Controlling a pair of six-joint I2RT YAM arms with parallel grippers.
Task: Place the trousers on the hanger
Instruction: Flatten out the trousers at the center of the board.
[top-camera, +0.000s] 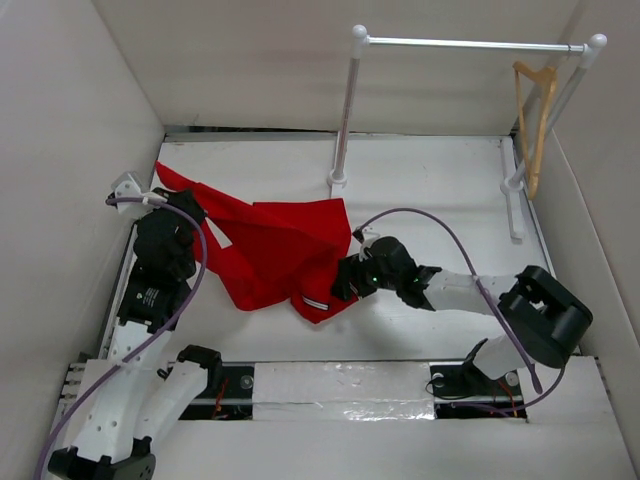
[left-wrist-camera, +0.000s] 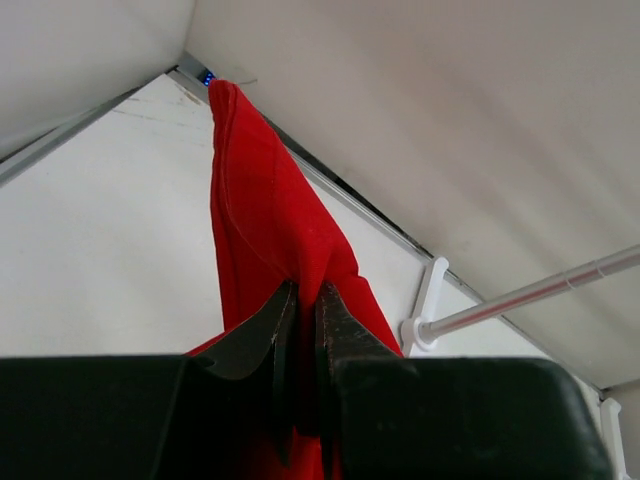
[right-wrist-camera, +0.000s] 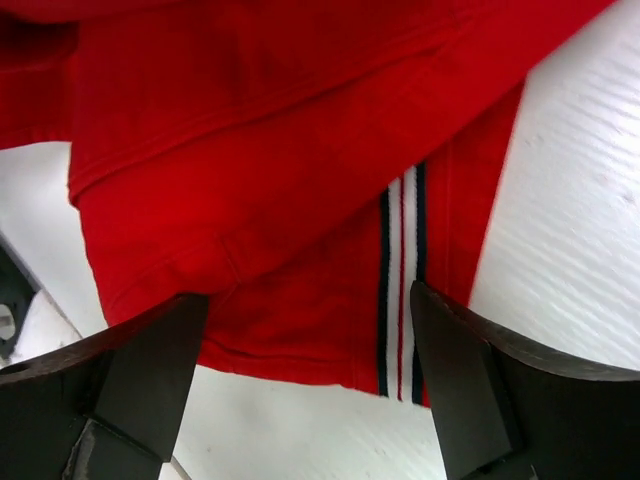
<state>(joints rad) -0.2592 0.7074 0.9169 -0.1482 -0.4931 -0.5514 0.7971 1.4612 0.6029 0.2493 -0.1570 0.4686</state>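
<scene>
Overhead: one pair of trousers (top-camera: 280, 250) crumpled left of centre on the table (top-camera: 440, 190), long axis slanting from the far left corner down to the striped hem (top-camera: 318, 303) near the middle. One hanger (top-camera: 535, 120) hung on the rail (top-camera: 470, 43), far right, well apart.

Left wrist: left gripper (left-wrist-camera: 300, 300) pinched tight on a red fold rising away.

Right wrist: right gripper (right-wrist-camera: 308, 305) spread wide over the striped hem, possibly not touching.

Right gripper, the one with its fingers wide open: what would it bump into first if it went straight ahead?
Most likely the trousers: the right gripper points at their striped hem, which fills the gap between its fingers. How close is unclear.
</scene>
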